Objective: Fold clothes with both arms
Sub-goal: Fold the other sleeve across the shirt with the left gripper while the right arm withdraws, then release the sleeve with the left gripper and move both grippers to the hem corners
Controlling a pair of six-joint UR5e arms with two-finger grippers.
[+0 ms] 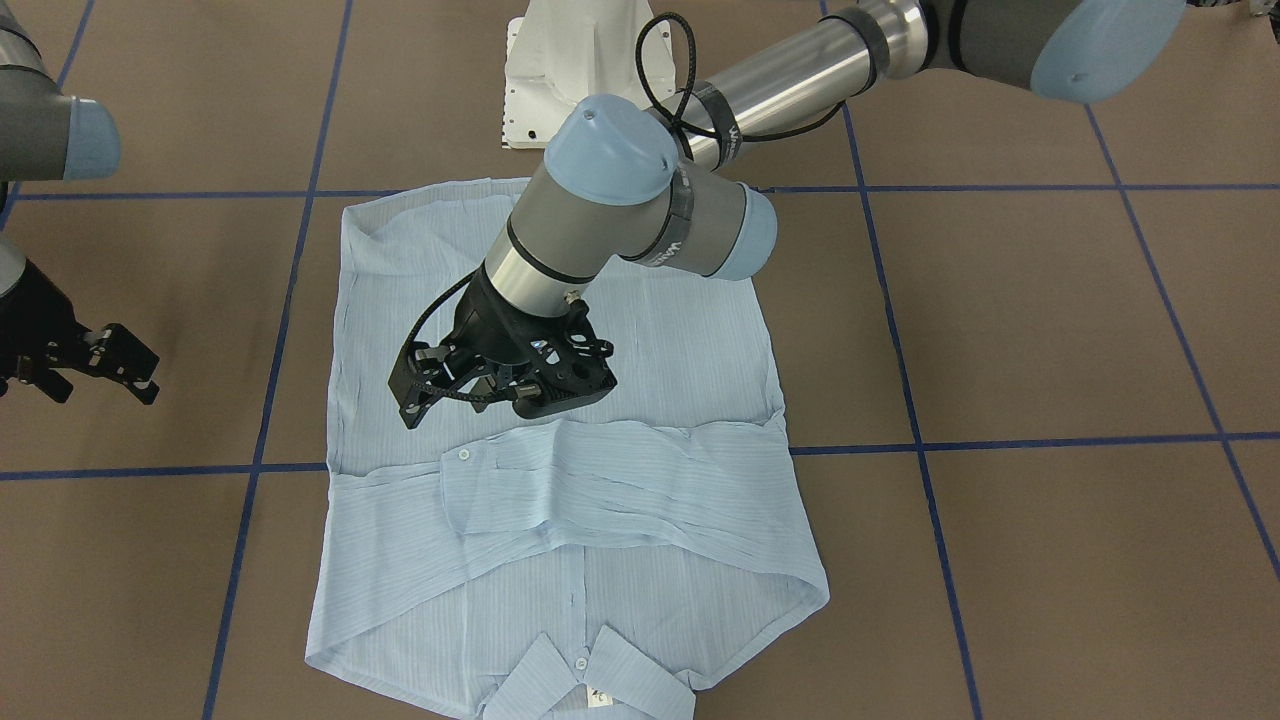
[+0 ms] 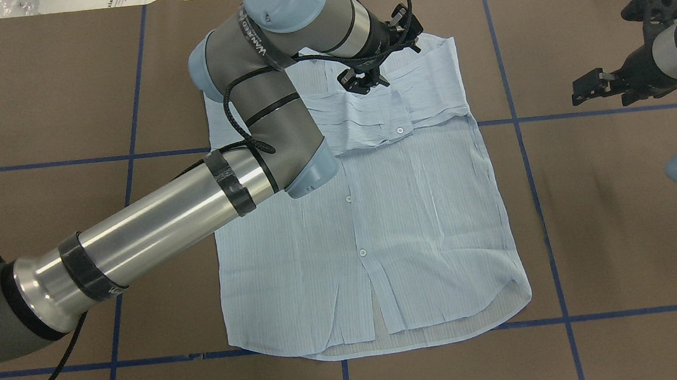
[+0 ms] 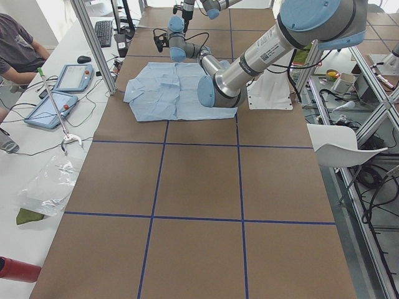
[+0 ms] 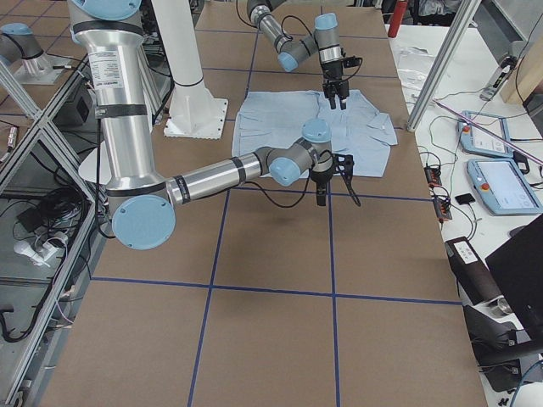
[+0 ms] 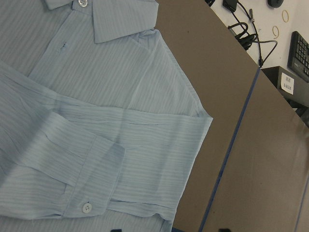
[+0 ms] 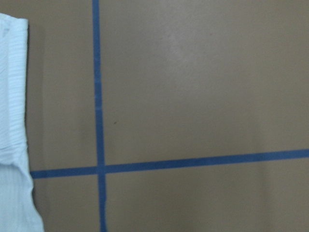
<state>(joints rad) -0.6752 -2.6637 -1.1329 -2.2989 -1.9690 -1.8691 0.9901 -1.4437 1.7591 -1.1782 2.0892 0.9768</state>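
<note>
The pale-blue striped shirt [image 1: 600, 520] lies flat and front-up on the brown table, collar [image 1: 585, 680] on the side away from the robot. Its sleeves are folded across the chest, and one buttoned cuff [image 2: 399, 129] is on top. It also shows in the left wrist view [image 5: 120, 96] and at the left edge of the right wrist view [image 6: 12, 96]. My left gripper [image 2: 364, 82] hovers well above the chest fold, open and empty. My right gripper [image 2: 599, 87] is open and empty, above bare table off the shirt's side.
The white pedestal base [image 1: 560, 70] stands behind the shirt's hem. Blue tape lines [image 2: 519, 135] grid the brown table. In the exterior left view, an aluminium post [image 3: 93, 43], tablets [image 3: 53, 106] and a seated person [image 3: 19, 50] are beside the table.
</note>
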